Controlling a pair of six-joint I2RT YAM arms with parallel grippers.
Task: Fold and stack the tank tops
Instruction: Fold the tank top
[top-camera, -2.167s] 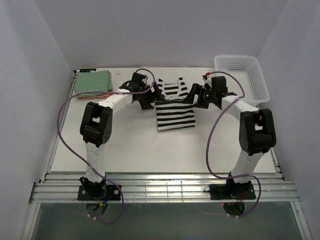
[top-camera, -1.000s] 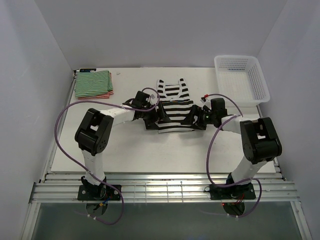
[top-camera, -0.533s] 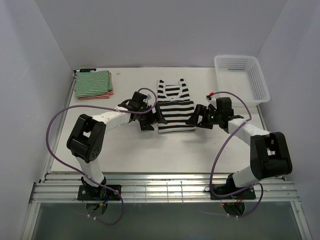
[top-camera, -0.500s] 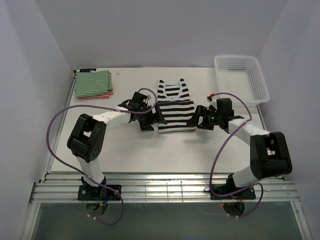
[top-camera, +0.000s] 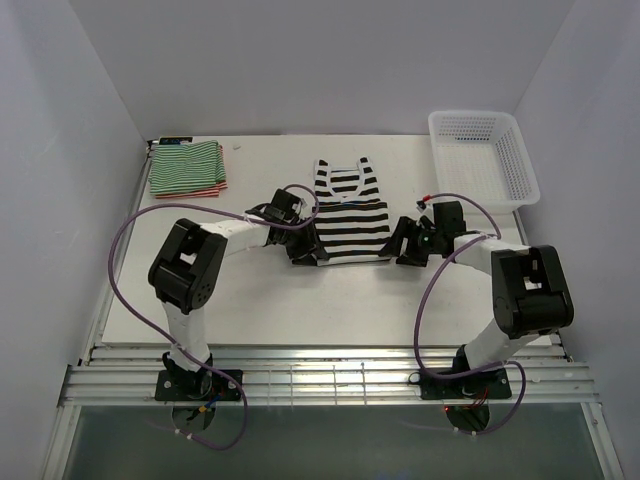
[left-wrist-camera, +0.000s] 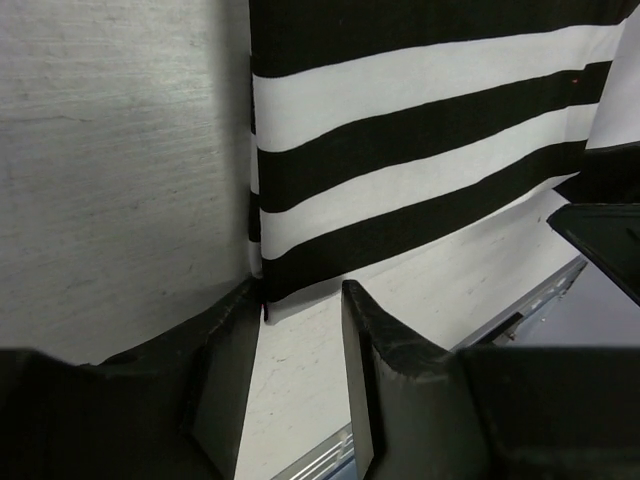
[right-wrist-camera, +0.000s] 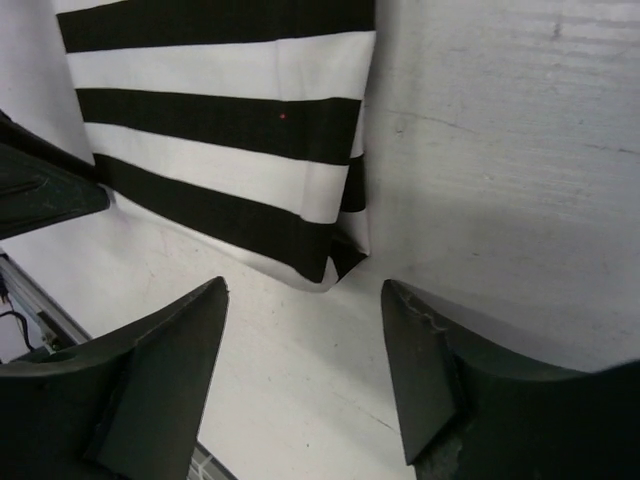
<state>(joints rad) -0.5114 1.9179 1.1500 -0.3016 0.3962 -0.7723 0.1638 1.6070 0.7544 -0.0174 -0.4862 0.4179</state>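
Observation:
The black-and-white tank top (top-camera: 350, 212) lies flat mid-table, its lower part folded, straps pointing away. My left gripper (top-camera: 304, 250) sits low at its near-left corner. In the left wrist view the jaws (left-wrist-camera: 298, 290) stand apart, and the cloth (left-wrist-camera: 400, 150) corner lies between the fingertips, nearer the left finger. My right gripper (top-camera: 399, 246) is at the near-right corner. Its jaws (right-wrist-camera: 303, 285) are open wider, the cloth (right-wrist-camera: 220, 120) corner just ahead of the gap. At the back left, the green-and-white top (top-camera: 188, 165) lies folded on the red-and-white one (top-camera: 190, 191).
A white lattice basket (top-camera: 485, 155) stands at the back right. Bare white table (top-camera: 300, 300) runs from the top's near edge to the slatted front edge. Purple cables loop beside both arms.
Both grippers have come down from the top's upper part to its near corners. In the last half second both pairs of jaws have narrowed, the left more.

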